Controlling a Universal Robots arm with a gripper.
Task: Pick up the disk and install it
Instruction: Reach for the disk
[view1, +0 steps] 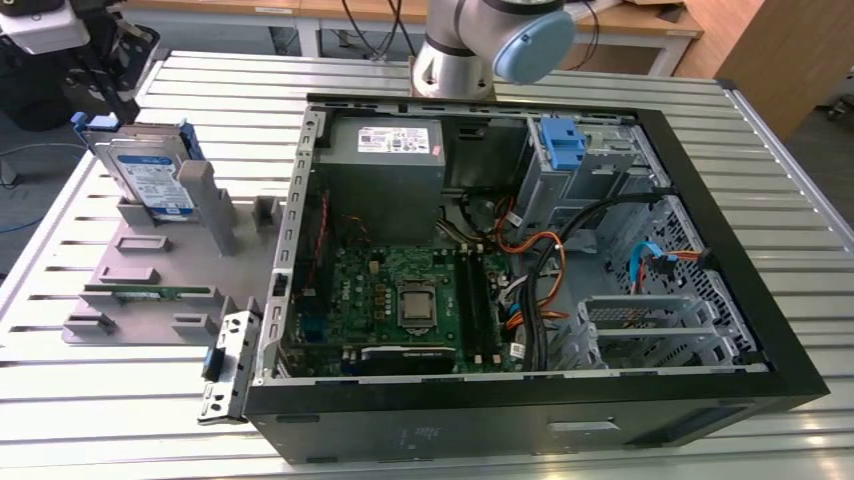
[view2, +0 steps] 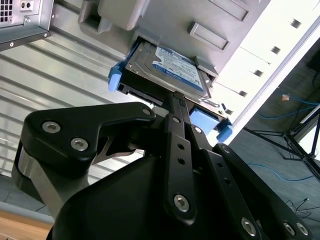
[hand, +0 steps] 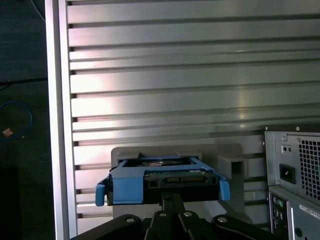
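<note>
A slatted aluminium table (view1: 80, 420) served as the work surface, its long ribs running across the exterior view and catching bright patches of light. Behind it stood a wooden workbench (view1: 641, 25) on pale legs. At the exterior view's right a wooden cabinet (view1: 781, 55) rose beside a dark grey floor (view1: 821, 150). Past the table's edge in the first wrist view, a blue cable (hand: 30, 117) lay looped on the dark floor. In the second wrist view more blue cables (view2: 272, 172) trailed near black stand legs (view2: 292, 134).
</note>
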